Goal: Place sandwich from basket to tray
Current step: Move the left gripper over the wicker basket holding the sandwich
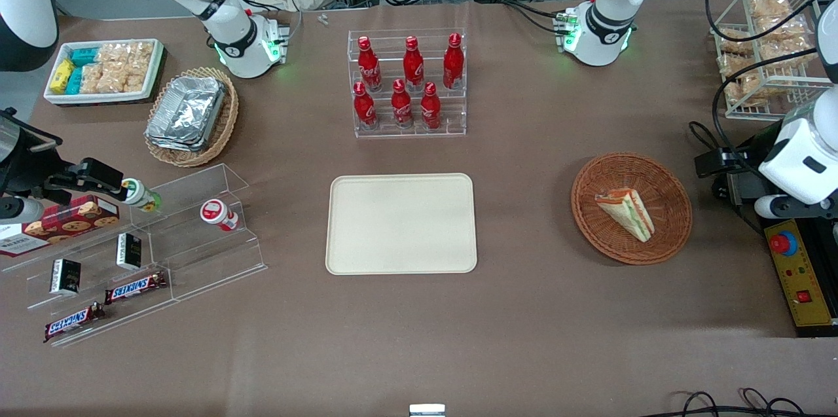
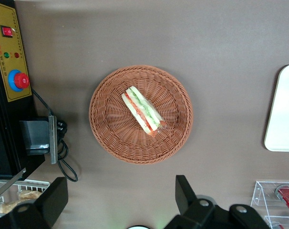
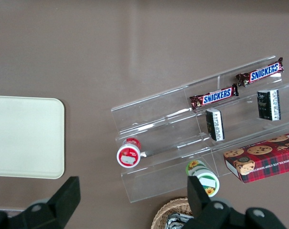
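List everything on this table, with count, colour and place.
sandwich: one, white with orange and green filling, in the basket
basket: one, reddish-brown, toward the working arm's end
tray: one, cream, mid-table, nothing on it
cola bottles: six, red, in a clear rack farther from the camera than the tray
foil containers: silver stack, in a tan basket
white bin: one, holding snack packets, toward the parked arm's end
Snickers bars: two, brown, on a clear stepped shelf
cookie box: one, red, same shelf
control box: one, yellow, beside the basket
gripper: open, hanging above the table beside the basket
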